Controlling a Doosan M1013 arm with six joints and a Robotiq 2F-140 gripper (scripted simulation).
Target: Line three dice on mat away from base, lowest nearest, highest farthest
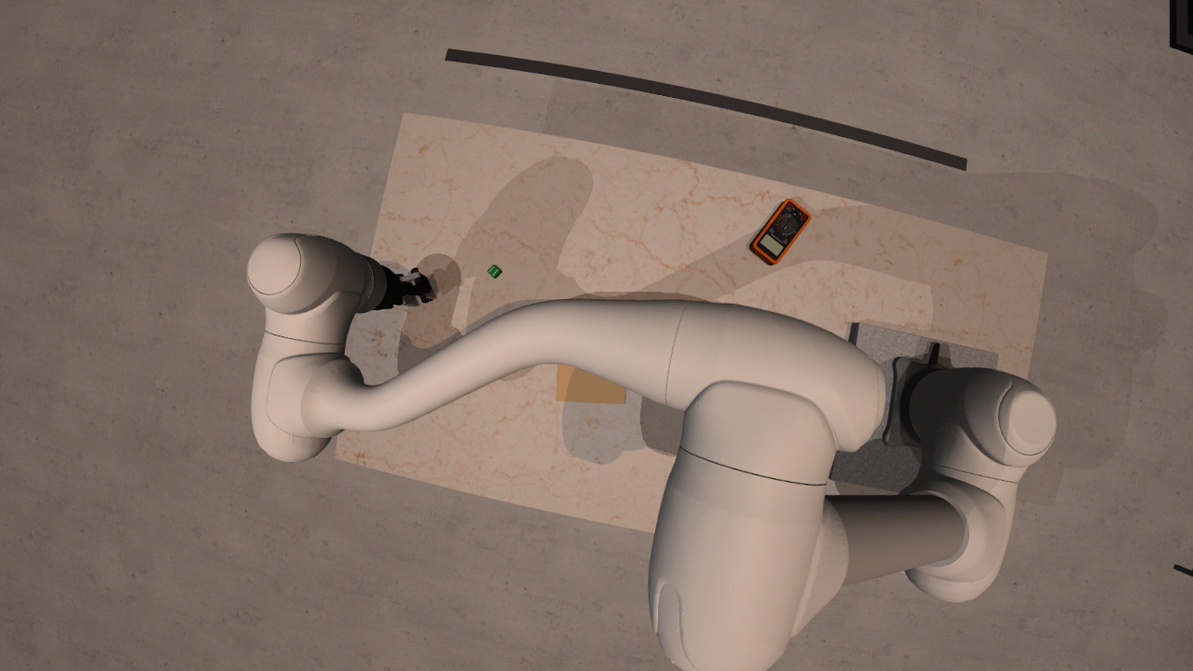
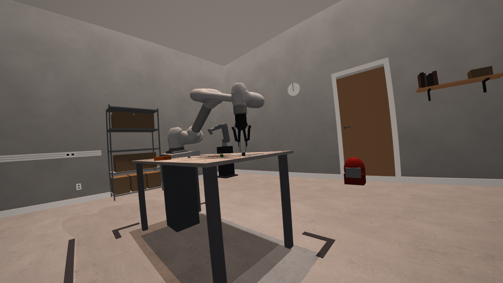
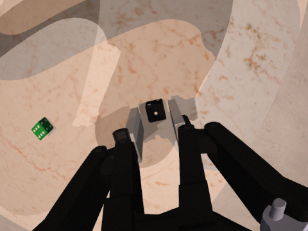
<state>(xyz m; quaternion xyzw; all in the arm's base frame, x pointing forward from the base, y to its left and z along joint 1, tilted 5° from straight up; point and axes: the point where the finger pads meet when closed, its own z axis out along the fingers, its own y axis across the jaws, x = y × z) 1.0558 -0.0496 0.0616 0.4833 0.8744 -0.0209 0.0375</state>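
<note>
My gripper (image 1: pixel 428 288) (image 2: pixel 243 149) (image 3: pixel 155 115) points down, its fingers partly open and low over the table, one on each side of the black die (image 2: pixel 243 154) (image 3: pixel 153 117). A gap shows on both sides of this die, which rests on the table with one pip on top. The green die (image 1: pixel 493 271) (image 2: pixel 221 155) (image 3: pixel 40 130) lies off to the side and shows six. A small grey die (image 2: pixel 189 156) stands nearer the multimeter; its number is too small to read. The orange-tan mat (image 1: pixel 569 385) is partly hidden under the arm in the top view.
An orange and black multimeter (image 1: pixel 779 231) (image 2: pixel 162 158) lies on the marble-patterned table (image 1: pixel 467 450). The arm stretches low across the top view from its base on a grey plate (image 1: pixel 871 471) and hides part of the table. The table's end edge is close to the gripper.
</note>
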